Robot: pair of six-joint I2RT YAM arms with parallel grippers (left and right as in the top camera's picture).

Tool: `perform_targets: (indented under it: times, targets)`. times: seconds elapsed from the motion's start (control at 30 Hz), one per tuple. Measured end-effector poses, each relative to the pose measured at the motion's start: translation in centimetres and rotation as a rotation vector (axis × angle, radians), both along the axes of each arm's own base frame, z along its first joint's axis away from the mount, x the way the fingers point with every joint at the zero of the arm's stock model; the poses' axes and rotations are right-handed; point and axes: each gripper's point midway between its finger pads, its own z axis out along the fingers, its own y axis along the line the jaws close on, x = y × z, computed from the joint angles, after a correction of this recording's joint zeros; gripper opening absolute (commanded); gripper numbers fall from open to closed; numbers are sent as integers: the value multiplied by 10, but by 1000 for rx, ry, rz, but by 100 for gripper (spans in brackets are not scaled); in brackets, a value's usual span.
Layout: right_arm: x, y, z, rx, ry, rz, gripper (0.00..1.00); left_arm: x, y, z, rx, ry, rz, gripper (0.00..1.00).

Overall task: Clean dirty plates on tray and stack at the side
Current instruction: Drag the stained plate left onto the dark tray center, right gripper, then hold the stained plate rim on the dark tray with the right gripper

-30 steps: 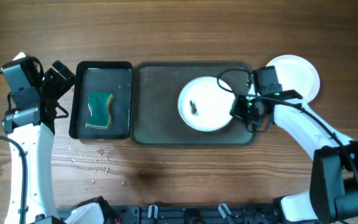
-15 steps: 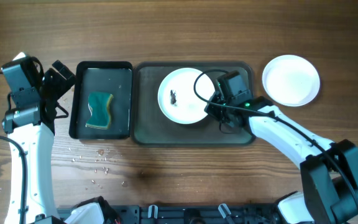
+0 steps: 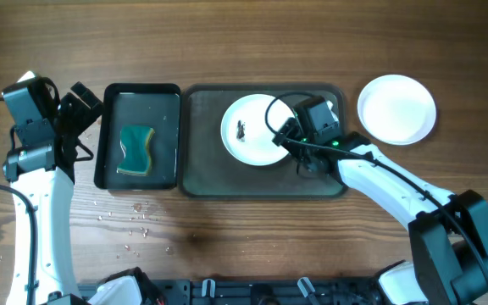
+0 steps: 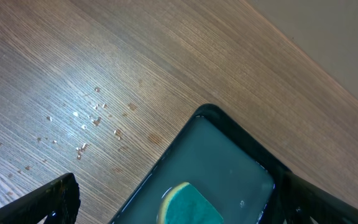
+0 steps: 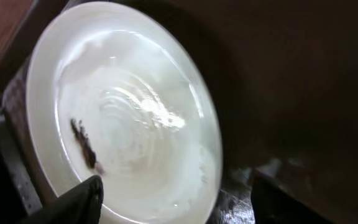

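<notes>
Overhead view: a wooden table (image 3: 227, 42) carries the large dark tray (image 3: 206, 165), which lies across the middle. One white plate (image 3: 257, 140) lies flat inside it, toward the far rim, with a small black smear (image 3: 240, 129) on its left half. Bare tray floor stays open to the plate's left and along the near edge. The right gripper (image 3: 288, 140) sits at the plate's right rim, low over the tray. A second, clean plate (image 3: 396, 108) rests on the table beyond the tray's right end, apart from it. Just beside the tray's left edge lies a smaller black tray (image 3: 113, 174) holding water and a teal sponge (image 3: 136, 150). The left gripper (image 3: 81, 106) waits off that tray's far left corner. Droplets (image 3: 134, 220) dot the wood nearer the camera.

Left wrist view: both fingers (image 4: 55, 199) stand wide apart, holding nothing, above the black tray's corner and the sponge's tip.

Right wrist view: the fingers (image 5: 86, 196) are spread, with the smeared plate's near rim between them; it appears unclamped, though the picture is blurred.
</notes>
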Motion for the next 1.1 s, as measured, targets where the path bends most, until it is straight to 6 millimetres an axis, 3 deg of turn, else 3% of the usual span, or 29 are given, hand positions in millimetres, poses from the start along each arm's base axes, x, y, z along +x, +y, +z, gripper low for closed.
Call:
perform_targets:
  times: [0.17, 0.2, 0.23, 0.33, 0.47, 0.5, 0.77, 1.1]
  targets:
    - [-4, -19, 7, -171, 5, 232, 68, 0, 0, 0, 0, 0, 0, 100]
    - [-1, -25, 16, -201, 10, 264, 69, 0, 0, 0, 0, 0, 0, 100]
    - [11, -34, 38, -237, -7, 306, 74, 0, 0, 0, 1, -1, 0, 100]
    - [38, -38, 78, -267, -108, 348, 84, 0, 0, 0, 0, 0, 0, 100]
    - [63, -34, 117, -293, -252, 397, 82, 0, 0, 0, 0, 0, 1, 100]
    - [64, -34, 121, -299, -267, 408, 70, 0, 0, 0, 0, 0, 0, 100]
    - [63, -34, 113, -344, -266, 489, 57, 0, 0, 0, 0, 0, 0, 100]
    - [63, -31, 25, -360, -62, 569, 37, 0, 0, 0, 0, 0, 0, 100]
